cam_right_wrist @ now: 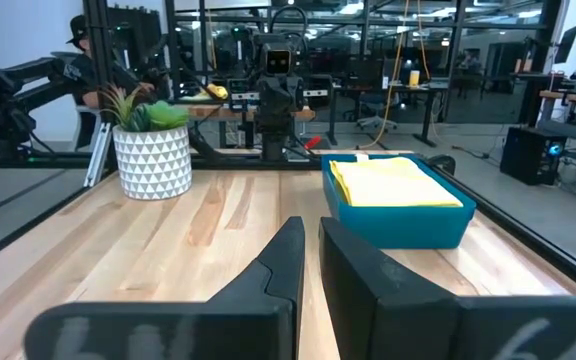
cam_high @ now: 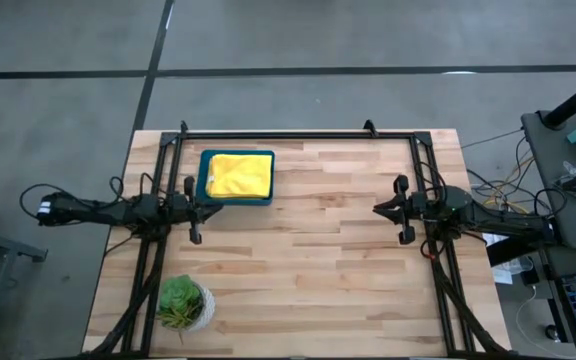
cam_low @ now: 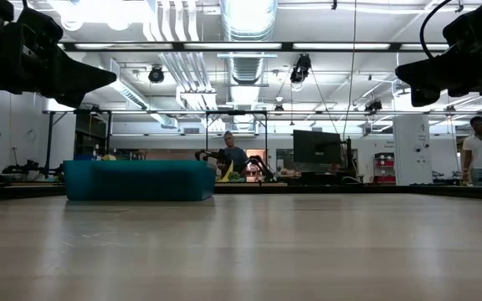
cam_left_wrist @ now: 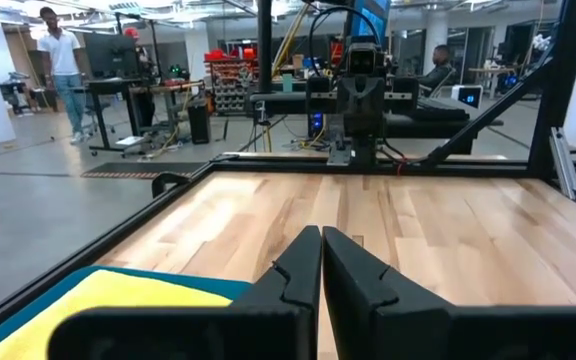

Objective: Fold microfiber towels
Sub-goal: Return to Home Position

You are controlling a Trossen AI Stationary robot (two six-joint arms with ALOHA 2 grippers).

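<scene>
A folded yellow microfiber towel (cam_high: 240, 174) lies flat in a teal tray (cam_high: 206, 188) at the table's far left; whatever lies beneath it is hidden. The right wrist view shows the towel (cam_right_wrist: 388, 182) filling the tray (cam_right_wrist: 408, 225). My left gripper (cam_high: 214, 210) hovers level just near of the tray, shut and empty, with the towel (cam_left_wrist: 98, 300) beside it. My right gripper (cam_high: 377, 209) hovers level at the table's right side, shut with nothing between its fingers, pointing across the table at the left arm.
A small potted plant (cam_high: 183, 303) in a white patterned pot stands at the near left corner. Black frame rails (cam_high: 298, 135) run along the far edge and both sides. Bare wood (cam_high: 308, 240) lies between the arms. People stand in the room beyond.
</scene>
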